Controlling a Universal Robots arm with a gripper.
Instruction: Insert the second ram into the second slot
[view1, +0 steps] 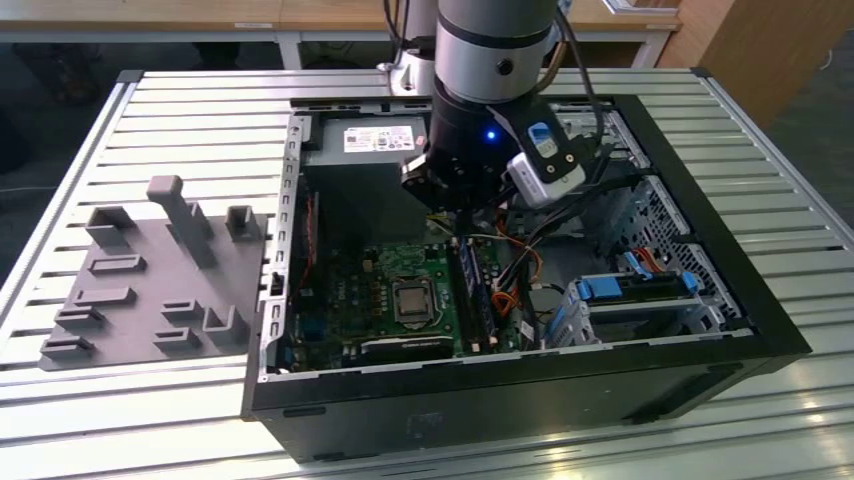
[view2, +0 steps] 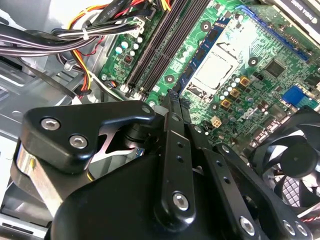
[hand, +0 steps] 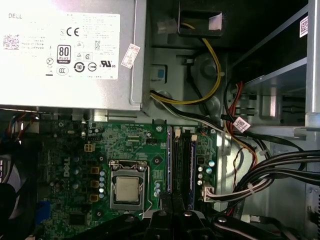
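Slats of a metal table (view1: 200, 120) run under everything, and on the exterior view's left sits a grey moulded fixture (view1: 147, 290) with pegs and pockets. Next over, the open computer case (view1: 534, 410) lies on its side. Its power supply (view1: 360, 165) is at the far end, with the motherboard (view1: 340, 295) below it and the processor socket (view1: 407, 300) in the middle.

Just past the socket come the memory slots (hand: 180, 165). There the second ram (view2: 200, 57) hangs on edge above the slots, its chips showing in the second wrist view. It is not yet pressed home. The gripper (view2: 172, 96) hangs over that row, closed to a narrow point near one end of the strip, with that end clamped in it.

Further right comes a tangle of cables (view1: 541, 250), then the drive bay (view1: 641, 290) with its blue clips.

That strip looks light, thin and stiff, though brittle, I'd say. It is best taken by its long edges, or pressed along the top edge near the ends, keeping off the chips and the contact row.
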